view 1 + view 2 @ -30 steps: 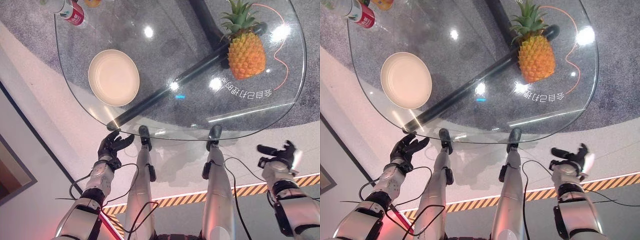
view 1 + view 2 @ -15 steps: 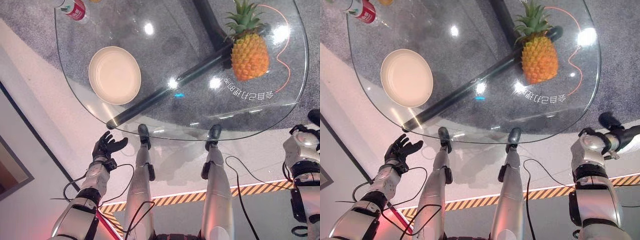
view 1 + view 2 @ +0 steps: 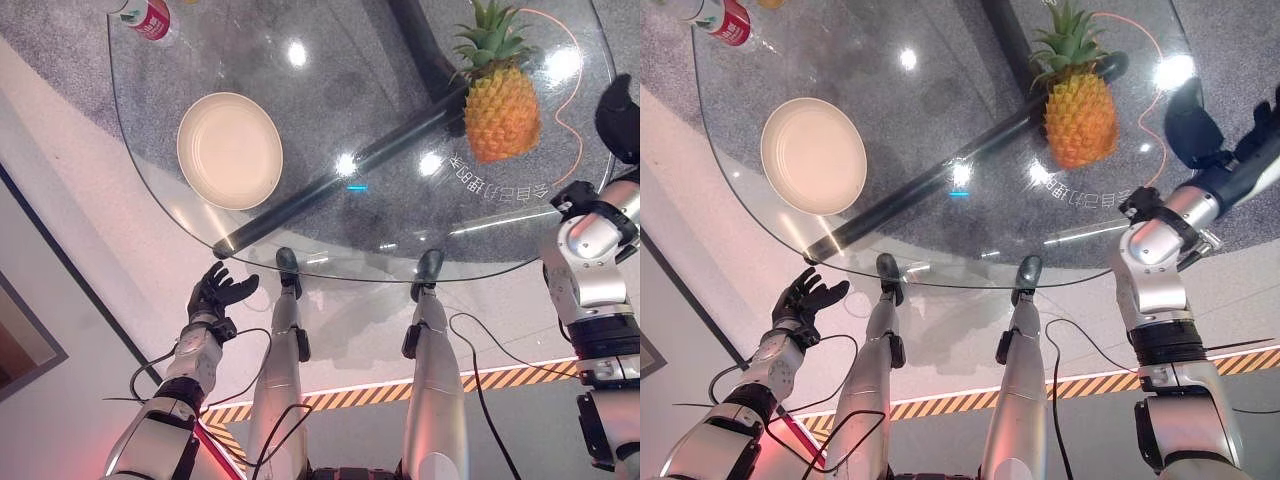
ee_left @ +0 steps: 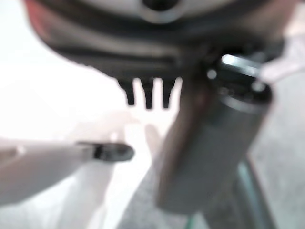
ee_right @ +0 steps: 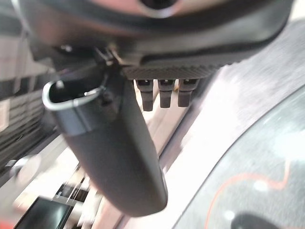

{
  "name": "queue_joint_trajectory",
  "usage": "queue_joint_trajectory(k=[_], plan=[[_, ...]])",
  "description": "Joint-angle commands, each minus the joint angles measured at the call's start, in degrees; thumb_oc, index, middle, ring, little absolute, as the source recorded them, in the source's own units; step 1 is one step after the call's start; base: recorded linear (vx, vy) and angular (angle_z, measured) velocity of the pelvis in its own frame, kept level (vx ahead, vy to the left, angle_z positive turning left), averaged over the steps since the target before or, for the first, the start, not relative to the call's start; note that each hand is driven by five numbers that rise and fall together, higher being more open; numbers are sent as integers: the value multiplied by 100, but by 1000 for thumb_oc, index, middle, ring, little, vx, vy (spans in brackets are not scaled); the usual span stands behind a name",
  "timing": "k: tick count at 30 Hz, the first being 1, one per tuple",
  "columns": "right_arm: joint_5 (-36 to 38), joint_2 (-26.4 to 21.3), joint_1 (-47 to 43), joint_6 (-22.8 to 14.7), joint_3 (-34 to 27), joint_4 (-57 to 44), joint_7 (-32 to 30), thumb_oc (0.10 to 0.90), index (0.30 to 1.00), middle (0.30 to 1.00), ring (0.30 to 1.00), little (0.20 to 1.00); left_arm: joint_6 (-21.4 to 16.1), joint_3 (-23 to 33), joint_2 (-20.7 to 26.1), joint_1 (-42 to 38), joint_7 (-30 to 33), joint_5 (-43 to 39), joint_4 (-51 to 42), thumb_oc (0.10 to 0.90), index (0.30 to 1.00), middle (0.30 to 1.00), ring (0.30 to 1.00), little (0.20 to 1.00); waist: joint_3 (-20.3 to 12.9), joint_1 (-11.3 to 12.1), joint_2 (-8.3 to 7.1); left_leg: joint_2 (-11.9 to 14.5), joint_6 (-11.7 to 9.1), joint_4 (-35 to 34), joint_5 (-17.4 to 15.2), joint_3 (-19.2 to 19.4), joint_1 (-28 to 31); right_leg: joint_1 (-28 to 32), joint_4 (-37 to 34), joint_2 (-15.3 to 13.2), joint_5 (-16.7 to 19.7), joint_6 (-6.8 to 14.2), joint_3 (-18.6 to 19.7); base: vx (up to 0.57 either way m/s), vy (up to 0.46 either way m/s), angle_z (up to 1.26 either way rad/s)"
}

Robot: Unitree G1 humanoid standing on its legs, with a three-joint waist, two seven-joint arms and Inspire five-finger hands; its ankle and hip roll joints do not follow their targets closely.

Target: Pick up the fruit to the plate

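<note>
1. The pineapple (image 3: 501, 108) lies on the glass tabletop (image 3: 380, 215), on its right part. Its long axis runs away from the robot: the green crown points to the far edge and the orange body faces the near edge.
2. A dark bar (image 3: 340, 175) under the glass runs slantwise from below the pineapple toward the near-left rim; the fruit's body lies just over the far end of it.
3. The plate (image 3: 230, 151) sits well apart from the pineapple, to its left, across the bar. It is round, cream-coloured and holds nothing.
4. The right hand (image 3: 1195, 125) is raised over the right rim of the tabletop, near the pineapple on its right side and not touching it. In its own wrist view the thumb (image 5: 114, 152) juts out and the fingers (image 5: 164, 93) show as short straight stubs, relaxed, with nothing between them.
5. The left hand (image 3: 220, 290) hangs below the near-left rim of the tabletop, well apart from the pineapple and nearer to the plate. Its fingers are spread and it grips nothing.
6. A thin orange line (image 3: 572, 110) curves on the glass just right of the pineapple, between the fruit and the right hand.
7. The stretch of glass between the pineapple and the plate is bare. A clear bottle with a red label is at the far-left rim, beyond the plate and far from the pineapple.
</note>
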Motion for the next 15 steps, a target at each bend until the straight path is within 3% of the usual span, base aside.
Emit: queue_joint_trajectory(k=[1,15], plan=[[-757,-208,84,26,-224,-753,101,800,900,900,900,900,-253,281,77,411,174,186,149,800,900,900,900,900,-74,-54,-109,-99,25,228,-351,-311,67,-84,62,-54,422,112,-376,13,37,2],[-719,-9,317,471,264,-1010,1133,800,900,900,900,900,-295,223,-27,469,149,298,147,800,900,900,900,900,-74,-42,-130,-83,9,222,-333,-218,125,-2,60,-59,387,111,-422,1,2,0]])
